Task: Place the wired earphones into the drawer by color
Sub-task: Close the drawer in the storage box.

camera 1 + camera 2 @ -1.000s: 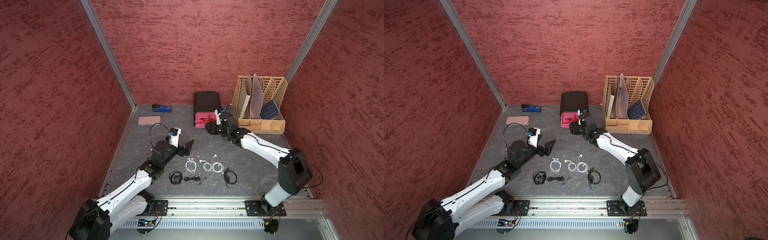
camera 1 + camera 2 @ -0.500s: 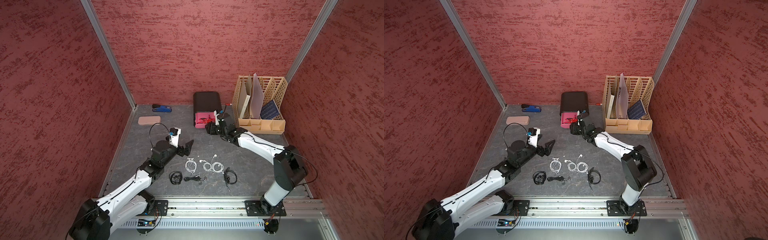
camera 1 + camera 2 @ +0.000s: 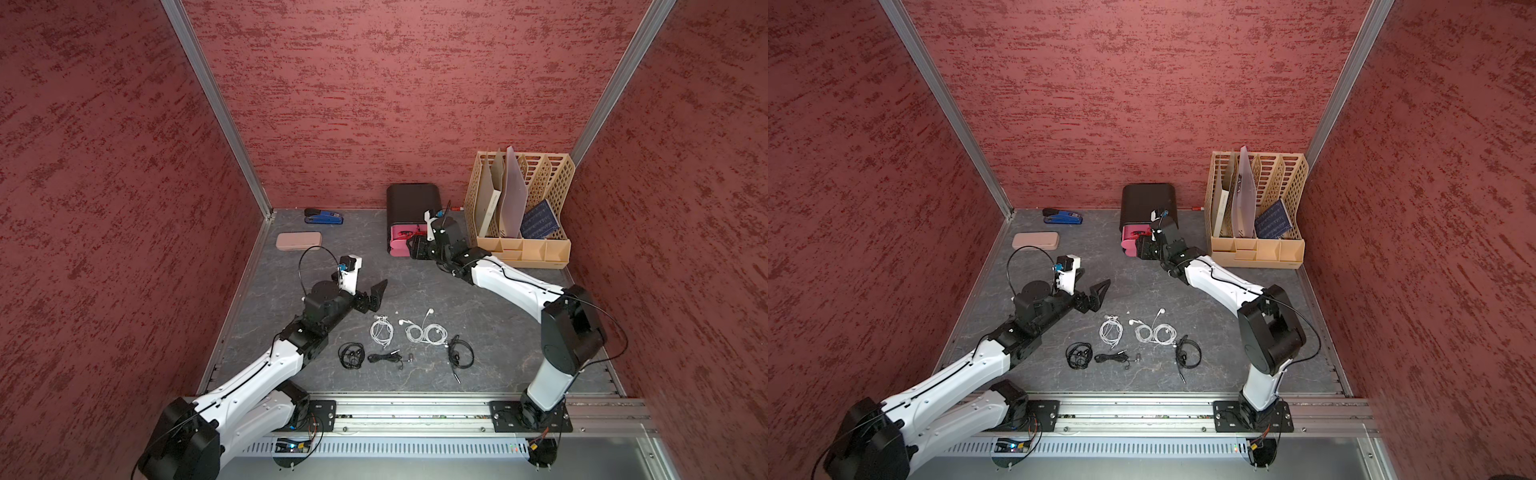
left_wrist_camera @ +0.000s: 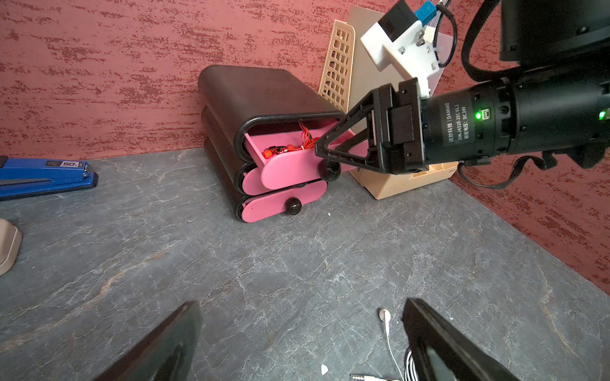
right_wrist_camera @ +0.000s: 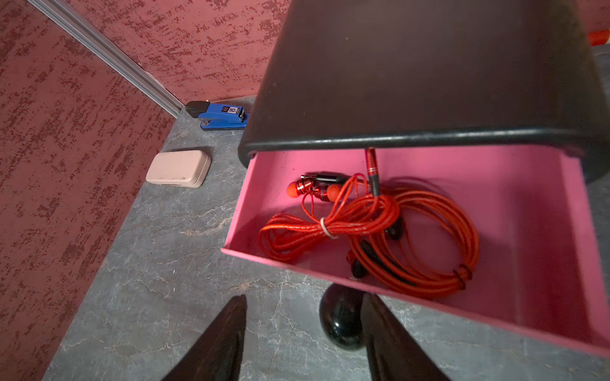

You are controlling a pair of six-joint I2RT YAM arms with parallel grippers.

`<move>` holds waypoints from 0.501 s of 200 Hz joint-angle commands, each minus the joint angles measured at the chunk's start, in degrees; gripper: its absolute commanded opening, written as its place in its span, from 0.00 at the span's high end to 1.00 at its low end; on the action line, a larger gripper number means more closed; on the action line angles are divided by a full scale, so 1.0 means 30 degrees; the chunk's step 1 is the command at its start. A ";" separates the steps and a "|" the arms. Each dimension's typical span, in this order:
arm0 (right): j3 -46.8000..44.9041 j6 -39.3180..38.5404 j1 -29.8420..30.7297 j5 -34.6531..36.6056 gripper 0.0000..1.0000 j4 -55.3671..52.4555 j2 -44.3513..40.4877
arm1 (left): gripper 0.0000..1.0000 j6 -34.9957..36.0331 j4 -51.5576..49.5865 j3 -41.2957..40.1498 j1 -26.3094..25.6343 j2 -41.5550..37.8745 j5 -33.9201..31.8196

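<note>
Holding nothing, the half-open right gripper (image 5: 305, 297) has the black knob (image 5: 340, 325) between its jaws; the pink drawer (image 5: 515, 198) lies straight beyond it, on the far side.

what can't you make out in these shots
- Lower drawers: contents hidden behind shut fronts, left wrist view.
- Top drawer: rear under the black cabinet, right wrist view.
- Right tool: knob contact unclear, finger overlaps it, same view.
- Black earphones: earbuds too small, both top views.
</note>
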 commanded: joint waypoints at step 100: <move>0.2398 -0.0439 -0.0848 -0.0032 0.39 0.0364 0.1835 | 0.00 -0.0009 0.0620 -0.0242 0.0096 -0.0252 -0.0080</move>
